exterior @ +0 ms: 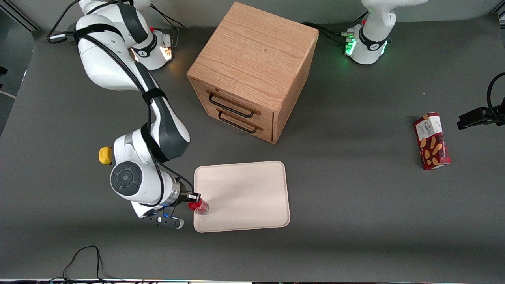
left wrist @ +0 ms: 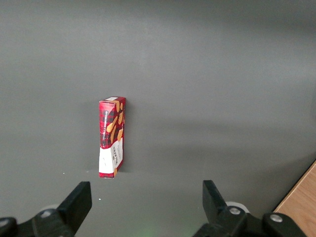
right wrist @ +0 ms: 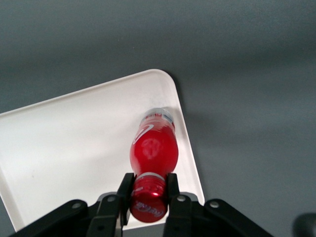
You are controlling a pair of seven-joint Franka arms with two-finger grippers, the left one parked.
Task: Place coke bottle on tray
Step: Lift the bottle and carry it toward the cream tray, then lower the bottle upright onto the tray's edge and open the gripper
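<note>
Gripper (right wrist: 148,197) tight on coke bottle (right wrist: 153,148) cap

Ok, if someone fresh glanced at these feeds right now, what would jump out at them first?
Probably the red coke bottle, pinched at its cap by the gripper and hanging over the cream tray close to its rim at the working arm's end. Next, the big wooden drawer cabinet, farther from the front camera than the tray. A red snack box lies toward the parked arm's end of the table.

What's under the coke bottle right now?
The tray, near one corner. The claw grips the coke bottle at its cap; whether its base touches the tray is hidden.
</note>
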